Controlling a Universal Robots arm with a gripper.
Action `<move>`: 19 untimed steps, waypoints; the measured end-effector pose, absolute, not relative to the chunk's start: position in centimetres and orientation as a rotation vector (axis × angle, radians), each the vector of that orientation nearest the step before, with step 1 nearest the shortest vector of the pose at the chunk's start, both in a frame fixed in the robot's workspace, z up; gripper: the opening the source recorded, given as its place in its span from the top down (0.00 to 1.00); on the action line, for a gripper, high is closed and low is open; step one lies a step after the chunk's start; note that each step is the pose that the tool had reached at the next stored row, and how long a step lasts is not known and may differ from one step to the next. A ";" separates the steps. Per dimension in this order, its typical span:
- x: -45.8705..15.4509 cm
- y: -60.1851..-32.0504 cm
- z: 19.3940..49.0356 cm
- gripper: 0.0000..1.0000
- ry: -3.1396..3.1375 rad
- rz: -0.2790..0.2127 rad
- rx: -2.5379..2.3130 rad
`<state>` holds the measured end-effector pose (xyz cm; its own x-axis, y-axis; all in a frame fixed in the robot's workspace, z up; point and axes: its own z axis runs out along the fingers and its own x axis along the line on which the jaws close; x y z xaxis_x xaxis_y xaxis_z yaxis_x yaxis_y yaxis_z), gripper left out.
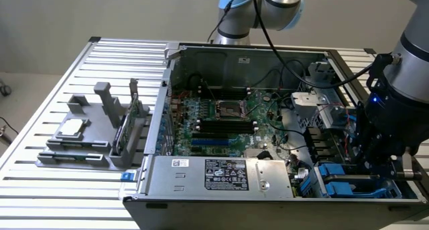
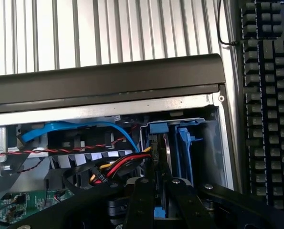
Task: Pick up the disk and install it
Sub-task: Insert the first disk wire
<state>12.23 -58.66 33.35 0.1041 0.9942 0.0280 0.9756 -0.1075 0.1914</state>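
The disk [image 2: 162, 128] stands on edge inside the drive bay at the corner of the open computer case [image 1: 201, 205]. Its blue carrier frame shows at the end, with a thin silver-grey edge below it. My gripper [image 2: 160, 191] reaches down into that bay with its two black fingers [image 2: 141, 200] pressed close on either side of the disk, so it is shut on the disk. In the exterior view the gripper [image 1: 379, 172] hangs low at the case's front corner on the exterior view's right, beside blue carriers [image 1: 338, 182].
A second blue carrier [image 2: 185, 143] sits right beside the held disk. Blue, red and yellow cables [image 2: 108, 164] crowd the bay's other side. A large silver power supply [image 1: 221, 175] and motherboard [image 1: 221, 114] sit inside the case. A grey fixture [image 1: 87, 139] holds a chip. A keyboard [image 2: 270, 95] lies beyond the case.
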 end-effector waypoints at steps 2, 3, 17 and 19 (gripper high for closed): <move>12.3 -58.6 33.3 0.84 2.010 0.226 2.239; 12.3 -58.6 33.2 0.84 2.010 0.226 2.239; 12.3 -58.4 33.1 0.76 2.010 0.226 2.240; 12.3 -58.4 33.6 0.76 2.009 0.226 2.240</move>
